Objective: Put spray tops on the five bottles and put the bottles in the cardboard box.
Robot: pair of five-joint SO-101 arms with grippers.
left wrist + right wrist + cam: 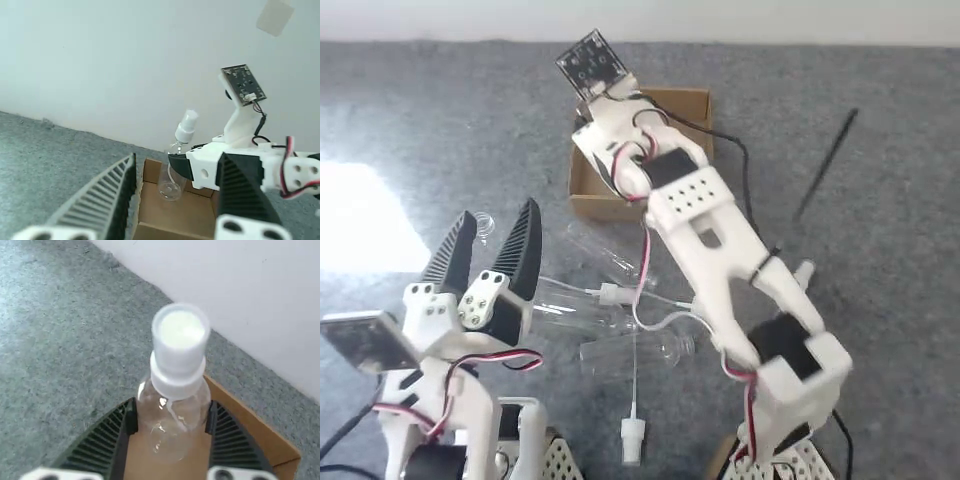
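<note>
My right gripper [170,407] is shut on a clear bottle [172,412] that wears a white spray top [180,335]. It holds the bottle tilted over the open cardboard box [692,104], and the bottle's base [170,189] is down between the box walls [150,172]. The right arm [695,205] stretches across the table to the box. At the near left my left gripper [500,212] is raised, open and holding nothing. It points toward the box. Clear bottles [620,350] lie between the two arms.
A loose spray top with its long tube [632,432] lies near the front edge. Another clear bottle [605,255] lies close to the box. A thin black stick [825,165] rests on the grey table at the right. A pale wall [125,60] stands behind the box.
</note>
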